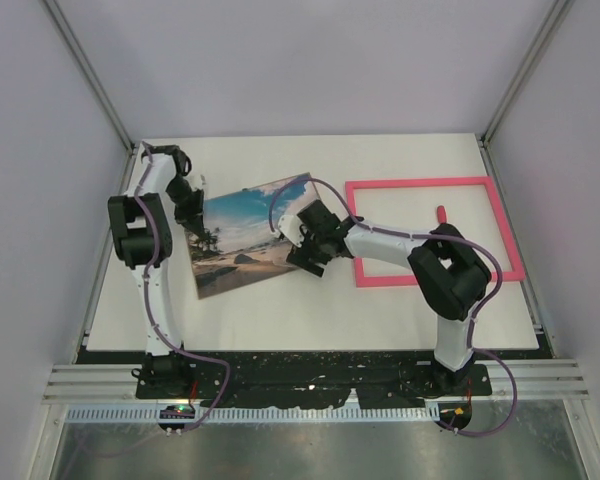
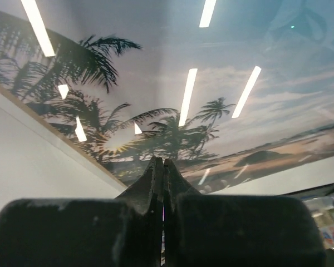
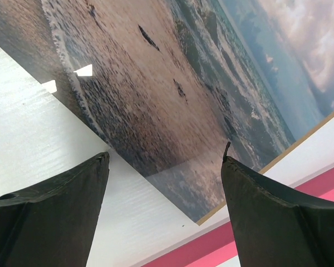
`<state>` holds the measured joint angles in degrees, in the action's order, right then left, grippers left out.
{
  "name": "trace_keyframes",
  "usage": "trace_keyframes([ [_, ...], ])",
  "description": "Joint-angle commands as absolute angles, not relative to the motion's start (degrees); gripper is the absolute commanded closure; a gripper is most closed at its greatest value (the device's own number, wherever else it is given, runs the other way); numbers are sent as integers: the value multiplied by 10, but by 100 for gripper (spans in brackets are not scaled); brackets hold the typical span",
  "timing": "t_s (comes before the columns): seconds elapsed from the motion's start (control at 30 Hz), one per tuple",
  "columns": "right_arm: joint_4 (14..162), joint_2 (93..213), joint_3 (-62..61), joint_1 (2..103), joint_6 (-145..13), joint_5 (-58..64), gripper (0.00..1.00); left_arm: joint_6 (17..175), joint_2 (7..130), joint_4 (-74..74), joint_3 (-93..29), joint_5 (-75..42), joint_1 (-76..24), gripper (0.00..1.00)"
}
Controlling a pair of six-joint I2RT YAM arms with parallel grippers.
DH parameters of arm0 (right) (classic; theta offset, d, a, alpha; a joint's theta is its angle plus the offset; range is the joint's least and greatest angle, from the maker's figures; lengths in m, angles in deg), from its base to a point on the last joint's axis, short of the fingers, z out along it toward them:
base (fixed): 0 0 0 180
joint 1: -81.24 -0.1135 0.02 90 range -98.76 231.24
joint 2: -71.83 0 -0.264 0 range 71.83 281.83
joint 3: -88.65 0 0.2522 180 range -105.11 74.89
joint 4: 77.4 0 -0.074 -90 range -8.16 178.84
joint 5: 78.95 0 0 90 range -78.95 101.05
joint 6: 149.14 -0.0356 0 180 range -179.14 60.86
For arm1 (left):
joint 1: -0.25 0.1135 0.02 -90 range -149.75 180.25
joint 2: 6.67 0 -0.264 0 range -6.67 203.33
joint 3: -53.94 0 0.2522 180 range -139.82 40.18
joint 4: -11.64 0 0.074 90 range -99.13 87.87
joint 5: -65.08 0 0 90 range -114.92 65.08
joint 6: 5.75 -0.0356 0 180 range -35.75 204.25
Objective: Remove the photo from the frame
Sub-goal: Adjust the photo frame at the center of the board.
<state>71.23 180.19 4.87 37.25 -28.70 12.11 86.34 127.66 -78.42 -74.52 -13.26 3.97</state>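
Pale grey walls, white table, aluminium corner posts

Top view: high over the near edge, looking steeply down, whole white table in shot. Left wrist: jammed right up against the photo, skimming across its palms. Right wrist: low, close over that same photo's corner, pink frame bottom centre. Photo common to all three.
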Motion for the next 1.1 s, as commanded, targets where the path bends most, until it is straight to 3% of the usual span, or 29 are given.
trace_keyframes([
  [0.0,653,1773,32,394,-303,70,14,935,1209,-725,-712,-23,72,100],
  [0.13,628,1752,8,408,-314,46,13,999,1181,-652,-681,-14,84,100],
  [0.3,609,1748,-32,425,-327,24,13,1053,1152,-589,-688,-103,86,100],
  [0.5,603,1748,-54,433,-342,16,13,1046,1243,-669,-853,-198,100,98],
  [0.57,598,1748,-63,438,-354,7,12,1039,1268,-681,-895,-206,104,83],
  [0.7,583,1741,-74,449,-374,-29,10,1033,1284,-670,-894,-197,104,69],
  [0.8,570,1739,-77,459,-388,-57,10,1029,1301,-668,-899,-178,104,43],
  [0.9,565,1729,-75,467,-395,-75,9,1030,1313,-664,-899,-163,104,29],
  [1.07,566,1719,-69,473,-407,-94,9,1067,1318,-637,-873,-100,101,14],
])
